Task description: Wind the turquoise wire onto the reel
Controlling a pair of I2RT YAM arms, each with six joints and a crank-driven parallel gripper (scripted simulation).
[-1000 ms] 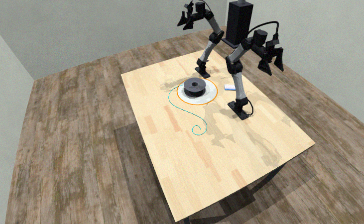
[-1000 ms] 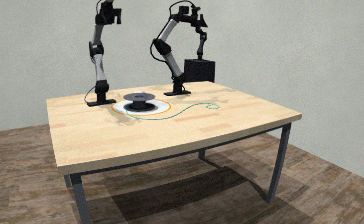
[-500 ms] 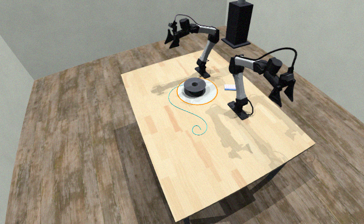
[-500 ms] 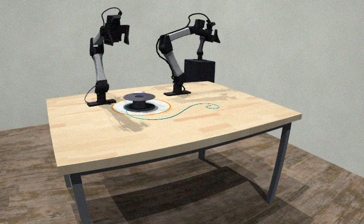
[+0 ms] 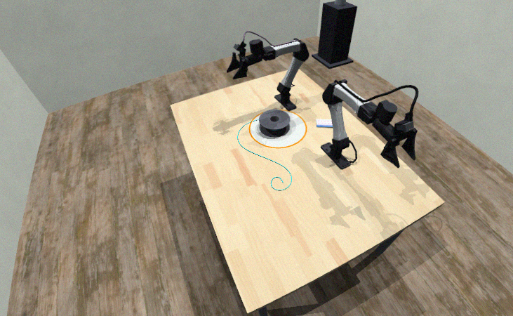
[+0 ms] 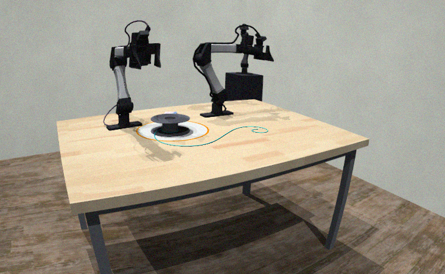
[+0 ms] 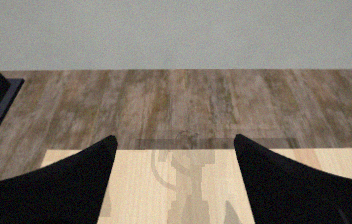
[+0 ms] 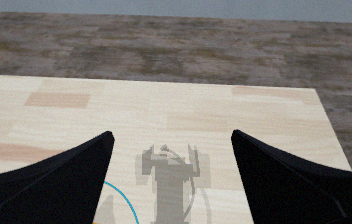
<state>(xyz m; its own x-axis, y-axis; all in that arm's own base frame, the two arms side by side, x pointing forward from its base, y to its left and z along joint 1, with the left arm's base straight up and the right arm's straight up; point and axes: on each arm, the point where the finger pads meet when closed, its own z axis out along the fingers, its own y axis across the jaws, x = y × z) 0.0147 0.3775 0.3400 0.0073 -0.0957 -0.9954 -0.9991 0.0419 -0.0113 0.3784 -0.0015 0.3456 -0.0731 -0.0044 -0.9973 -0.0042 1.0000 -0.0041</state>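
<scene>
Left claw (image 5: 406, 161) (image 6: 271, 60) (image 7: 175, 140) and right claw (image 5: 231, 74) (image 6: 150, 67) (image 8: 172, 133): both released. Turquoise wire (image 5: 264, 157) (image 6: 186, 146) (image 8: 127, 198), below right claw: probably light, springy; best pinched near the curled end.

In my right wrist view, the bottom edge crops the thin turquoise wire (image 5: 264, 158) (image 6: 189, 146) (image 8: 122, 192). From above, my silver-and-black arm (image 5: 337, 117) (image 6: 212, 78) partly hides a small white-and-blue block (image 5: 323, 123) (image 6: 171, 112).

A lab-like room: two robot arms (image 5: 338, 117) (image 6: 120, 81) on a table (image 5: 250, 235) (image 6: 217, 163).
</scene>
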